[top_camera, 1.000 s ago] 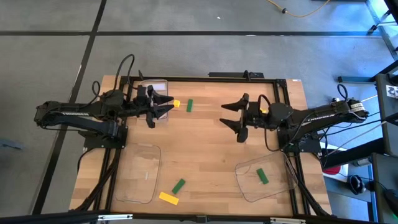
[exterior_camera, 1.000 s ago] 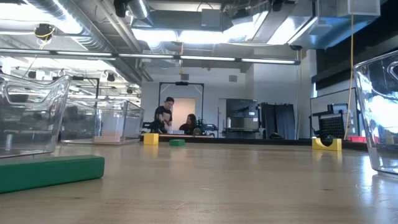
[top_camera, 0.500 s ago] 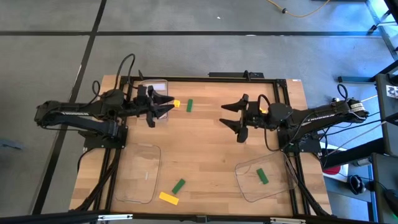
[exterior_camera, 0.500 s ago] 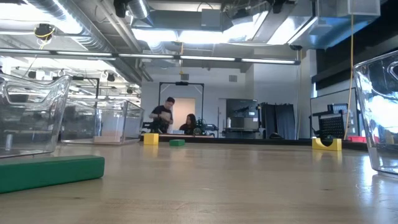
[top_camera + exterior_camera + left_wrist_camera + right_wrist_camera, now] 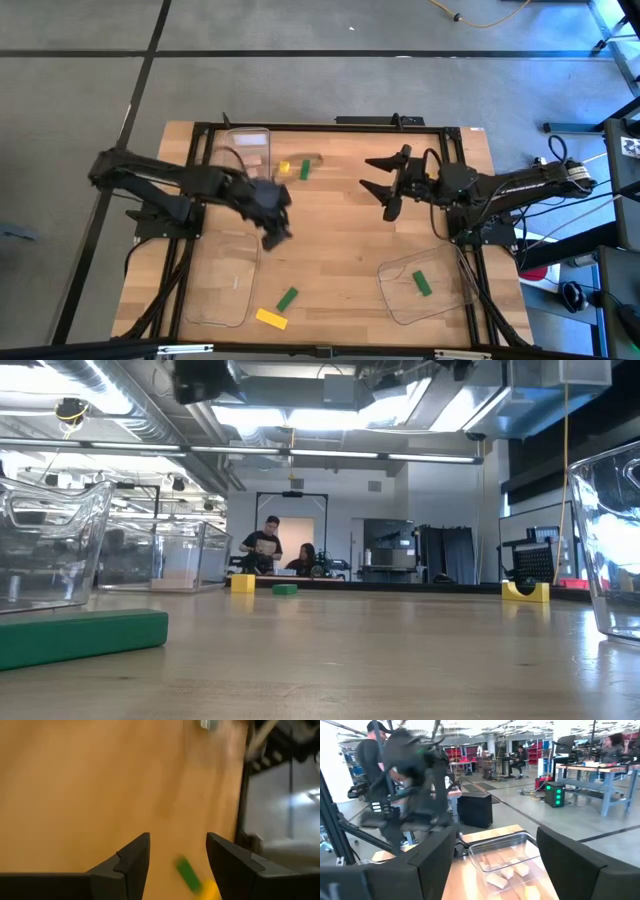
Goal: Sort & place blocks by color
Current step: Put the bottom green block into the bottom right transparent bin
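Note:
My left gripper [image 5: 274, 232] is open above the bare wood left of the table's middle, fingers pointing toward the near edge. In the left wrist view its fingers [image 5: 177, 865] frame a green block [image 5: 188, 873] and a yellow block [image 5: 212, 890] farther off. These lie flat near the near edge: green block [image 5: 287, 298], yellow block [image 5: 270, 318]. Another yellow block [image 5: 283, 168] and green block [image 5: 305, 170] lie near the far edge. A green block [image 5: 421, 284] lies in the near right tray [image 5: 395, 300]. My right gripper [image 5: 374, 186] hovers open right of centre.
A clear tray [image 5: 250, 140] at the far left holds tan blocks [image 5: 507, 870]. Another clear tray [image 5: 225, 285] sits at the near left. A black frame [image 5: 400, 124] runs round the table's edges. People stand in the room beyond [image 5: 265, 548]. Bare wood lies in the table's middle.
My left arm has swung fast away from the far left tray, toward the table's middle and near edge, and its gripper has turned from pointing right to pointing at the near edge. The blocks have not moved.

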Motion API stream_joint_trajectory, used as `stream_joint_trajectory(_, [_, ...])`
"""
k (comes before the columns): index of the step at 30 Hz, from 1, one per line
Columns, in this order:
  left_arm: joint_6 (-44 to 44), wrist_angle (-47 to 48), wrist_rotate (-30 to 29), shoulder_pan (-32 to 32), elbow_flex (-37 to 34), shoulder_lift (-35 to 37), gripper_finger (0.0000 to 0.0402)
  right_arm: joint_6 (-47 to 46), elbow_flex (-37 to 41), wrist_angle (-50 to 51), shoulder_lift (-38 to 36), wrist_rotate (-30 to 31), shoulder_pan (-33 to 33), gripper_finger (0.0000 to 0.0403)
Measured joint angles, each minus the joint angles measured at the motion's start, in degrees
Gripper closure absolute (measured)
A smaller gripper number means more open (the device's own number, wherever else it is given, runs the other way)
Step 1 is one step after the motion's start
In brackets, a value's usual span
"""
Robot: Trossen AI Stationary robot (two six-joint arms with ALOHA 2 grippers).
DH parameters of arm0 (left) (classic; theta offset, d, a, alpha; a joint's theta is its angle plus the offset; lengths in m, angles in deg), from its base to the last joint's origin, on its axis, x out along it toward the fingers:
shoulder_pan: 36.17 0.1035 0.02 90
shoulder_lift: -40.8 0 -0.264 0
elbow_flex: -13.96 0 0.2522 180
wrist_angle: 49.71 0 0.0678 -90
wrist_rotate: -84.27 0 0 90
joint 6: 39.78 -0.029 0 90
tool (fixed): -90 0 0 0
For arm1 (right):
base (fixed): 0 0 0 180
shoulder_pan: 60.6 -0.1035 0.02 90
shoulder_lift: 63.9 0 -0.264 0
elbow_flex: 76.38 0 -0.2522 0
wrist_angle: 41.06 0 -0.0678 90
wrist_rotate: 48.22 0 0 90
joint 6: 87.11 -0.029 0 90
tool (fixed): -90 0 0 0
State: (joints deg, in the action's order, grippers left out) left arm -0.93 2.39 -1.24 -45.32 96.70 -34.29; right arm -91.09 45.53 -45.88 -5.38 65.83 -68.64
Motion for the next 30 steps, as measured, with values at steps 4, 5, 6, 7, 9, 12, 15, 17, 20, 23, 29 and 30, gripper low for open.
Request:
stream_joint_trajectory(4, [12.04, 4.75, 5.45, -5.81, 3.47, -7.78, 0.0216, -0.07, 0.00, 4.23, -3.16, 2.60, 0.00, 0.0122])
stream_joint_trajectory(5, [14.68, 4.66, 5.67, -7.39, 3.87, -9.46, 0.0216, -0.04, 0.00, 5.39, -3.92, 3.07, 0.00, 0.0122])
stream_joint_trajectory(6, [17.26, 4.89, 5.76, -8.88, 4.20, -11.09, 0.0216, -0.04, 0.00, 6.13, -4.68, 3.45, 0.00, 0.0122])
stream_joint_trajectory(7, [19.86, 4.73, 5.66, -10.42, 4.72, -12.86, 0.0216, -0.02, 0.00, 7.15, -5.49, 3.80, 0.00, 0.0122])
stream_joint_trajectory(9, [25.59, 4.34, 5.13, -13.03, 5.85, -16.27, 0.0216, -0.20, 0.00, 8.64, -6.79, 4.56, 0.00, 0.0122])
stream_joint_trajectory(12, [33.22, 4.47, 4.27, -16.12, 7.99, -21.37, 0.0216, -0.05, 0.00, 11.06, -8.29, 4.85, 0.00, 0.0122])
stream_joint_trajectory(15, [38.98, 4.60, 2.07, -18.57, 10.59, -25.84, 0.0216, 0.00, -0.02, 13.19, -9.42, 4.85, 0.00, 0.0122])
stream_joint_trajectory(17, [40.16, 4.56, -0.28, -19.72, 12.13, -28.55, 0.0216, -0.01, -0.02, 14.49, -9.76, 4.85, -0.01, 0.0122])
stream_joint_trajectory(20, [41.73, 4.46, -4.43, -20.38, 14.04, -31.84, 0.0216, -0.19, -0.02, 16.58, -9.90, 4.84, -0.01, 0.0122])
stream_joint_trajectory(23, [42.06, 4.69, -5.74, -20.47, 14.49, -34.05, 0.0216, -0.20, -0.01, 17.64, -9.94, 4.84, 0.00, 0.0122])
stream_joint_trajectory(29, [41.73, 5.20, -5.65, -20.45, 14.54, -37.47, 0.0216, -0.06, 0.00, 18.23, -9.94, 4.83, -0.02, 0.0122])
stream_joint_trajectory(30, [41.75, 4.94, -5.47, -20.45, 14.54, -38.02, 0.0216, -0.07, -0.01, 18.36, -9.94, 4.84, 0.00, 0.0122])
